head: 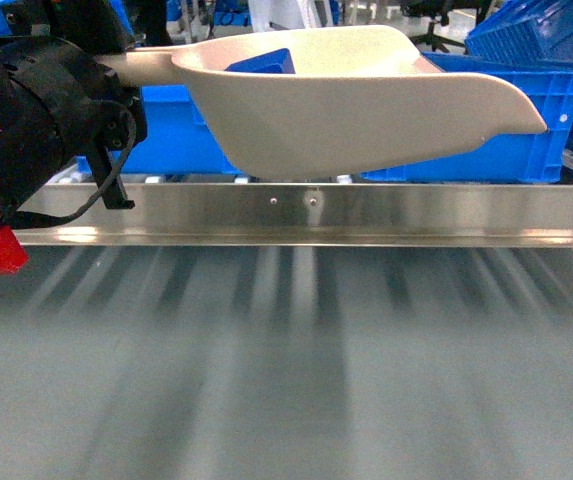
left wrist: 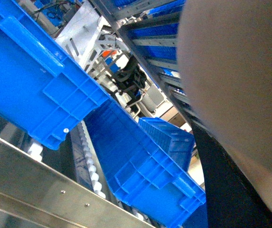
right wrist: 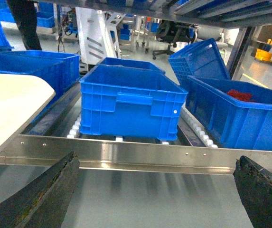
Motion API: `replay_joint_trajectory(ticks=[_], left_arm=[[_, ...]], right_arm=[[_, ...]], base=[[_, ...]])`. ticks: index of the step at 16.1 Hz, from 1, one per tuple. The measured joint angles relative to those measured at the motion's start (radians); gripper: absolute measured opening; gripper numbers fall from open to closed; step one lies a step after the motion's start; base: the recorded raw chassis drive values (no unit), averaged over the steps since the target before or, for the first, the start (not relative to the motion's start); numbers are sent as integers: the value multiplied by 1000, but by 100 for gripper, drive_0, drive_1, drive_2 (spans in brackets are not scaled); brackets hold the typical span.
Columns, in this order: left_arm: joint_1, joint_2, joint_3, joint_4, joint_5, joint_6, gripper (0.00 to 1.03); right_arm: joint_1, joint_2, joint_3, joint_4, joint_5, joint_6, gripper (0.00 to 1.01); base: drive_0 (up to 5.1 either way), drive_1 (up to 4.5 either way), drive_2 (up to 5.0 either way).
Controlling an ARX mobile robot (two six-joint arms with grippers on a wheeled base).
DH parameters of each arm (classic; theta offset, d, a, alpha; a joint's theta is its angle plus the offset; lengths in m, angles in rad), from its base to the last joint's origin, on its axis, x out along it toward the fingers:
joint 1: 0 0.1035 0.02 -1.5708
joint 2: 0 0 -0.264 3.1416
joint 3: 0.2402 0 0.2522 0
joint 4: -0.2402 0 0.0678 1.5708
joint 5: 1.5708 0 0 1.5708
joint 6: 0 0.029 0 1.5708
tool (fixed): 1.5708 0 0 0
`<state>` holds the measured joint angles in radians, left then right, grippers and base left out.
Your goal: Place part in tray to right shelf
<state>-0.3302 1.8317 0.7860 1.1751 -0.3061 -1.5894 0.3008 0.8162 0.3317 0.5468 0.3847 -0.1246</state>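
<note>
The beige tray [head: 366, 100] hangs in the air just above the right shelf's shiny front rail [head: 311, 210]. Its handle points left into my left gripper [head: 124, 78], which is shut on it. The small blue part [head: 262, 62] lies inside the tray near the handle end, half hidden by the tray wall. In the left wrist view the tray's underside [left wrist: 230, 71] fills the right side beside one black finger [left wrist: 223, 185]. My right gripper [right wrist: 157, 192] is open and empty in front of the rail [right wrist: 140, 153], with the tray's lip [right wrist: 7, 111] to its left.
Blue crates [right wrist: 131, 104] sit on the white roller lanes [right wrist: 200, 133] behind the rail. One crate at the right holds red items [right wrist: 240, 95]. A tilted blue crate [left wrist: 145, 166] rests on the rollers in the left wrist view. A flat grey surface [head: 286, 380] lies before the rail.
</note>
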Motion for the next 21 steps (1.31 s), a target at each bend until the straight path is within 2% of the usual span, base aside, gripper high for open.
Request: replay_joint_trajectory(ticks=[21], left_arm=[[2,-1,3,-4,-1,0,12]], right_arm=[[0,6,0,0,0,0,98]], base=[[0,0,0]])
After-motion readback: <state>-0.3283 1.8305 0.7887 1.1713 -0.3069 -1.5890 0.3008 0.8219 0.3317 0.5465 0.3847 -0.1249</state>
